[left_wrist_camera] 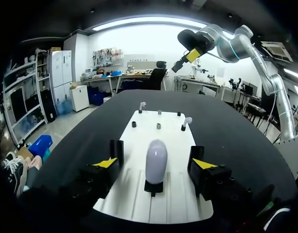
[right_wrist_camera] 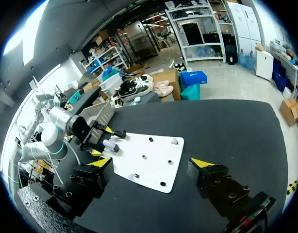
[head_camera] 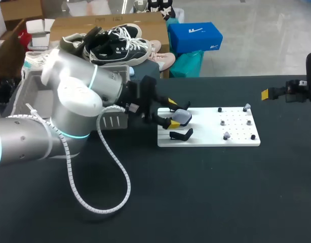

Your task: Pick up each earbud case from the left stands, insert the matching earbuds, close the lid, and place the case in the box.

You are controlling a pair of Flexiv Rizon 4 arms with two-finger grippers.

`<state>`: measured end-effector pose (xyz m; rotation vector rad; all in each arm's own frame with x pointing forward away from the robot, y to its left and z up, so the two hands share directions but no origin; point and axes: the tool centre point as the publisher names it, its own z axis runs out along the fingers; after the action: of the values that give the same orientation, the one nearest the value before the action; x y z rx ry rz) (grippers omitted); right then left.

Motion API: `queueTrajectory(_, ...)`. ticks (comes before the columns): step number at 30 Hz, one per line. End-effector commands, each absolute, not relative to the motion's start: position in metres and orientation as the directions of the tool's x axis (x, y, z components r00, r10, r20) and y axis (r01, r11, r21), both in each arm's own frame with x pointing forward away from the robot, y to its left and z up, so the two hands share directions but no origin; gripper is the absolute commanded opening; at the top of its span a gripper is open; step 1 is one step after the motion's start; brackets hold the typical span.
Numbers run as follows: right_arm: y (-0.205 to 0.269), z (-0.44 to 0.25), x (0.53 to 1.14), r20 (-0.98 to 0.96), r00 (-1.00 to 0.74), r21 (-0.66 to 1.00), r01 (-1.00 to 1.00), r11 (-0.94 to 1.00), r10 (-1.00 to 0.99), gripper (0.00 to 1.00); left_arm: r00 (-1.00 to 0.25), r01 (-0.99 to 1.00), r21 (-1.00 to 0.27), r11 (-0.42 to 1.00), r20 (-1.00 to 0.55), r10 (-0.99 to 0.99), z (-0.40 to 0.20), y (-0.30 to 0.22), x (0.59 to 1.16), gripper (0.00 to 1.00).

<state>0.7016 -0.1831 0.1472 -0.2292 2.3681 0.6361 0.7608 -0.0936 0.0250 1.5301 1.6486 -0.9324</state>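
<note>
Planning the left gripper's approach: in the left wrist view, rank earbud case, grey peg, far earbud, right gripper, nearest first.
1. earbud case, between the fingers.
2. grey peg, middle of the board.
3. far earbud, board's far corner.
4. right gripper, raised beyond the board.

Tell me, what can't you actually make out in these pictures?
- Inside of the box: in the head view the left arm blocks it, and in the right wrist view it is too small.
- Earbuds on the white board: too small in every view to match to the earbud case.
- The case's lid seam: the left wrist view shows only a smooth face, and in the head view the left gripper crowds it.
</note>
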Motion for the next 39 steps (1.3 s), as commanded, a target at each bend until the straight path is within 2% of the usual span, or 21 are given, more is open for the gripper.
queueTrajectory(1,-0.1839,0.1480,0.7011,-0.646,-0.764,0.383,-0.321,0.866,0.002,1.00,-0.066,0.998,-0.050,0.045,-0.861,0.504,0.0224,-0.0967,0.7654,1.00)
queueTrajectory(23,-0.1839,0.1480,0.7011,-0.646,-0.764,0.383,-0.321,0.866,0.002,1.00,-0.069,0.998,-0.058,0.037,-0.854,0.516,0.0158,-0.0996,0.7638,1.00)
queueTrajectory(25,-0.1839,0.1480,0.7011,-0.646,-0.764,0.383,-0.321,0.866,0.002,1.00,-0.070,0.998,-0.060,0.036,-0.854,0.516,0.0152,-0.0998,0.7638,0.96)
queueTrajectory(30,-0.1839,0.1480,0.7011,-0.646,-0.764,0.383,-0.321,0.866,0.002,1.00,-0.081,0.997,-0.070,0.039,-0.854,0.513,0.0134,-0.0998,0.7642,0.95)
queueTrajectory(33,-0.1839,0.1480,0.7011,-0.646,-0.764,0.383,-0.321,0.866,0.002,1.00,-0.084,0.996,-0.074,0.041,-0.854,0.513,0.0132,-0.0997,0.7642,0.88)
queueTrajectory(39,-0.1839,0.1480,0.7011,-0.646,-0.764,0.383,-0.321,0.866,0.002,1.00,-0.084,0.996,-0.071,0.044,-0.854,0.513,0.0138,-0.0991,0.7636,0.89)
